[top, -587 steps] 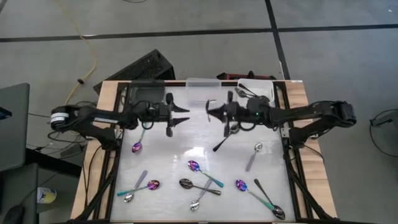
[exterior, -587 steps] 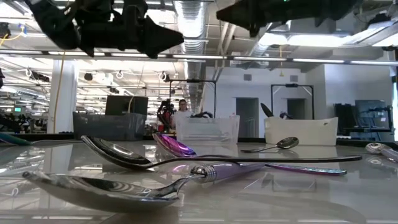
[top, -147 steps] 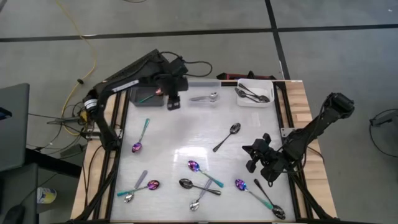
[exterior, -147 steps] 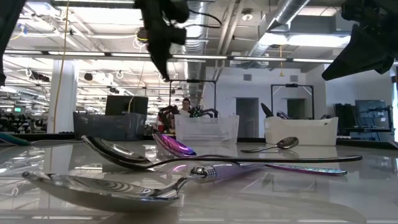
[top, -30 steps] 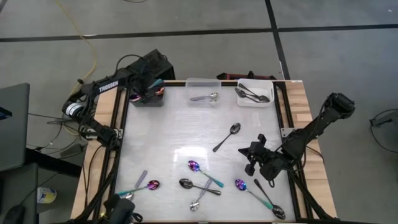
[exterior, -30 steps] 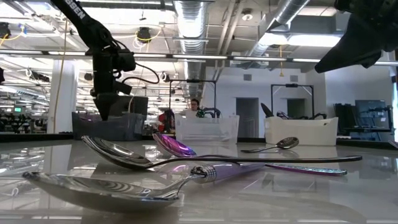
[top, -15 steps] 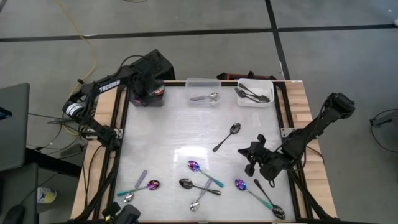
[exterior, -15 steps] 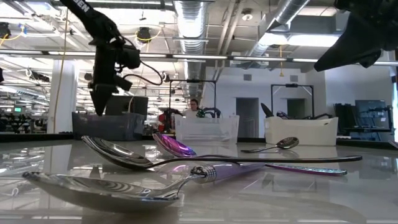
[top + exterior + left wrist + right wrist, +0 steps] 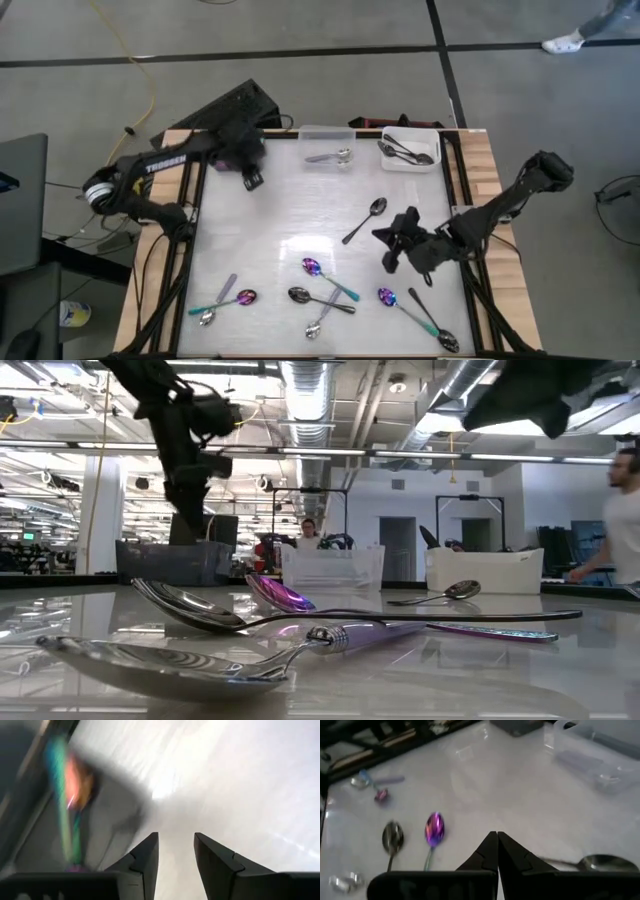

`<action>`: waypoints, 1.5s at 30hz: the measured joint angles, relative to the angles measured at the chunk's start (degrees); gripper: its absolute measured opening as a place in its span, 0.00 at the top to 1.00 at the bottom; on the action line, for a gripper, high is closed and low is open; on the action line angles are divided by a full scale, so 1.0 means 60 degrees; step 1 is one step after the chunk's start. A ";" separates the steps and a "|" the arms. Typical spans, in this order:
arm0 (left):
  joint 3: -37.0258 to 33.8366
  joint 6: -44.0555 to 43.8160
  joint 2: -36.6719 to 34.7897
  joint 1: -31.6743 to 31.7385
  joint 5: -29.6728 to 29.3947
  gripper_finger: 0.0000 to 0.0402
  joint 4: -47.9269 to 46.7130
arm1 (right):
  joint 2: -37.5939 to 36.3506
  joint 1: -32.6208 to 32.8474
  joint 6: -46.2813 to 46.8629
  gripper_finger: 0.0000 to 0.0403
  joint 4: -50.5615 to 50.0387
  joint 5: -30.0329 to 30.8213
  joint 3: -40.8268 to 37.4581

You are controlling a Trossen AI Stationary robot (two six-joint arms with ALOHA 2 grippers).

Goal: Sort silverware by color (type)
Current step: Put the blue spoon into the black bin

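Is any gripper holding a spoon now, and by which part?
No. The left gripper is open and empty by the dark bin; the right gripper is shut on nothing above the table.

White table [image 9: 300, 215]: 3 bins at far edge, spoons [image 9: 320, 290] scattered w/ most near front.

A person [image 9: 620, 520] at the low view's edge is cut off.

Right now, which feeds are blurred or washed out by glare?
Left wrist view: heavy motion blur, a teal-handled spoon smeared into streaks beyond the open left gripper. Right wrist view: soft, the table dull grey, not washed out. Low view: nearest spoon out of focus. High view: sharp, one glare patch on the table.
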 joint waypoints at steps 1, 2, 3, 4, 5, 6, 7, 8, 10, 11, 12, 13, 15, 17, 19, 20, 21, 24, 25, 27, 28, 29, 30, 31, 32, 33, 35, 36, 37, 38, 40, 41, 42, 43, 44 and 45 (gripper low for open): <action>-0.0202 0.0056 -0.0247 -0.0251 0.0144 0.72 0.0435 | 0.0000 -0.0143 0.0010 0.94 0.0008 -0.0004 0.0077; -0.0438 0.0077 -0.0522 -0.0520 0.0235 0.72 0.0923 | 0.0000 -0.0267 0.0016 0.94 0.0033 -0.0011 0.0137; -0.0698 0.0093 -0.0804 -0.0784 0.0361 0.72 0.1494 | 0.0000 -0.0399 0.0016 0.94 0.0131 -0.0046 0.0166; -0.0975 0.0111 -0.1059 -0.1040 0.0537 0.72 0.2100 | 0.0000 -0.0543 0.0020 0.94 0.0267 -0.0162 0.0190; -0.1311 0.0128 -0.1306 -0.1307 0.0774 0.72 0.2822 | 0.0000 -0.0681 0.0020 0.94 0.0438 -0.0291 0.0190; -0.1679 0.0128 -0.1516 -0.1568 0.1128 0.72 0.3652 | 0.0006 -0.0823 0.0020 0.94 0.0585 -0.0434 0.0190; -0.2101 0.0128 -0.1688 -0.1834 0.1591 0.72 0.4567 | 0.0049 -0.0955 0.0020 0.94 0.0788 -0.0569 0.0190; -0.2528 0.0128 -0.1809 -0.2107 0.2190 0.72 0.5523 | 0.0156 -0.1068 0.0020 0.94 0.1016 -0.0712 0.0193; -0.3405 0.0250 -0.1873 -0.2652 0.3573 0.72 0.7541 | 0.0455 -0.1239 -0.0045 0.94 0.1353 -0.1025 0.0199; -0.3813 0.0357 -0.1873 -0.2916 0.4229 0.72 0.8386 | 0.0643 -0.1288 -0.0105 0.94 0.1489 -0.1166 0.0197; -0.4197 0.0469 -0.1859 -0.3169 0.4809 0.72 0.9163 | 0.0843 -0.1328 -0.0108 0.94 0.1629 -0.1352 0.0197; -0.4524 0.0580 -0.1811 -0.3431 0.5190 0.72 0.9888 | 0.1031 -0.1367 -0.0012 0.94 0.1742 -0.1590 0.0197; -0.5049 0.0641 -0.1734 -0.3970 0.5342 0.72 1.1074 | 0.1420 -0.1376 0.0514 0.94 0.1816 -0.2313 0.0197; -0.5371 0.0486 -0.1650 -0.4459 0.5202 0.72 1.1847 | 0.1830 -0.1376 0.1177 0.94 0.1809 -0.3460 0.0197; -0.5470 0.0428 -0.1562 -0.4869 0.4934 0.72 1.2075 | 0.2238 -0.1275 0.1954 0.94 0.1733 -0.5146 0.0197; -0.5473 0.0450 -0.1509 -0.5050 0.4809 0.72 1.2083 | 0.2413 -0.1193 0.2487 0.94 0.1649 -0.6107 0.0195; -0.5473 0.0509 -0.1464 -0.5194 0.4704 0.72 1.2083 | 0.2584 -0.1110 0.3130 0.94 0.1610 -0.7042 0.0192; -0.5473 0.0818 -0.1290 -0.5520 0.4283 0.72 1.2204 | 0.2995 -0.0833 0.5220 0.94 0.1587 -0.9280 0.0190; -0.5467 0.0919 -0.1209 -0.5580 0.4114 0.72 1.2231 | 0.3118 -0.0705 0.5800 0.94 0.1599 -0.9695 0.0190; -0.5373 0.0968 -0.1070 -0.5672 0.3823 0.72 1.2214 | 0.3350 -0.0460 0.6726 0.94 0.1635 -1.0312 0.0193; -0.5289 0.0950 -0.0960 -0.5693 0.3771 0.72 1.2229 | 0.3461 -0.0336 0.7038 0.94 0.1545 -1.0562 0.0190; -0.5195 0.0888 -0.0855 -0.5706 0.3769 0.72 1.2239 | 0.3549 -0.0219 0.7299 0.94 0.1506 -1.0874 0.0182; -0.5135 0.0828 -0.0766 -0.5723 0.3781 0.72 1.2243 | 0.3632 -0.0130 0.7512 0.94 0.1542 -1.1164 0.0183; -0.5070 0.0736 -0.0657 -0.5740 0.3815 0.72 1.2220 | 0.3681 -0.0045 0.7659 0.94 0.1513 -1.1415 0.0186; -0.4987 0.0696 -0.0532 -0.5766 0.3835 0.72 1.2220 | 0.3756 0.0020 0.7768 0.94 0.1441 -1.1659 0.0190; -0.4922 0.0664 -0.0431 -0.5802 0.3840 0.72 1.2221 | 0.3783 0.0073 0.7780 0.94 0.1384 -1.1851 0.0187; -0.4827 0.0626 -0.0302 -0.5838 0.3854 0.72 1.2184 | 0.3788 0.0163 0.7785 0.94 0.1254 -1.1965 0.0186; -0.4740 0.0623 -0.0203 -0.5869 0.3859 0.72 1.2185 | 0.3781 0.0161 0.7781 0.94 0.1204 -1.1967 0.0190; -0.4686 0.0620 -0.0146 -0.5877 0.3852 0.72 1.2188 | 0.3776 0.0154 0.7754 0.94 0.1072 -1.1963 0.0190; -0.4683 0.0620 -0.0108 -0.5890 0.3859 0.72 1.2144 | 0.3771 0.0150 0.7734 0.94 0.0844 -1.1965 0.0190; -0.4577 0.0613 -0.0042 -0.5927 0.3856 0.72 1.2115 | 0.3756 0.0128 0.7737 0.94 0.0312 -1.1967 0.0190; -0.4562 0.0616 -0.0046 -0.5940 0.3852 0.72 1.2115 | 0.3756 0.0110 0.7728 0.93 0.0063 -1.1978 0.0190; -0.4551 0.0612 -0.0059 -0.5956 0.3861 0.72 1.2119 | 0.3763 0.0072 0.7643 0.92 -0.0167 -1.2000 0.0190; -0.4528 0.0611 -0.0062 -0.5980 0.3859 0.72 1.2128 | 0.3773 0.0054 0.7485 0.90 -0.0348 -1.2029 0.0190; -0.4526 0.0611 -0.0063 -0.5986 0.3861 0.72 1.2131 | 0.3774 0.0034 0.7336 0.88 -0.0490 -1.2113 0.0186; -0.4526 0.0607 -0.0070 -0.5990 0.3864 0.72 1.2123 | 0.3774 0.0001 0.7243 0.85 -0.0566 -1.2183 0.0182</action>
